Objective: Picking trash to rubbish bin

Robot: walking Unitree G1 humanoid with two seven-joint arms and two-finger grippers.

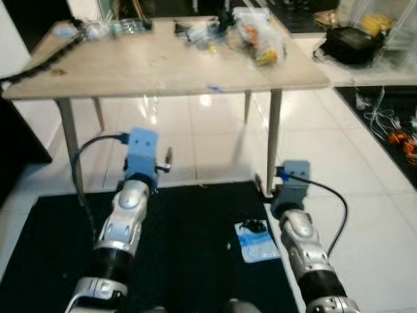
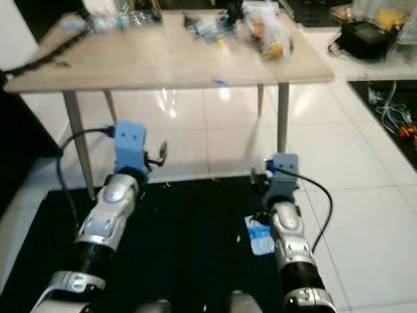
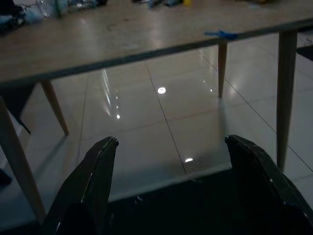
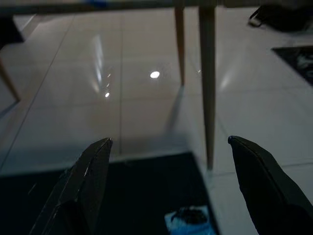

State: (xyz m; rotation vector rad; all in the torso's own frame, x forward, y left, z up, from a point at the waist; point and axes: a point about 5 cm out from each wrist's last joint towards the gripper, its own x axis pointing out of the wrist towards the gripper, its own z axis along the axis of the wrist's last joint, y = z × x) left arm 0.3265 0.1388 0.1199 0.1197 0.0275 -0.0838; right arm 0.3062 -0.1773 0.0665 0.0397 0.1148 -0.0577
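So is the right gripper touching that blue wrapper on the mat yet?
Apart. In the right wrist view the right gripper is open and empty, and the blue wrapper lies on the black mat below, with a clear gap between it and both fingers.

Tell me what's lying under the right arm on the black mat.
A blue and white wrapper lies flat on the black mat, just inside the right arm. In the right eye view the arm covers part of it.

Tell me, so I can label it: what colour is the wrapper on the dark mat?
Light blue wrapper, black print; left eye view.

Matt pale wood table [image 1: 163,68], glossy white tile floor [image 1: 215,140], matt black mat [image 1: 189,254]
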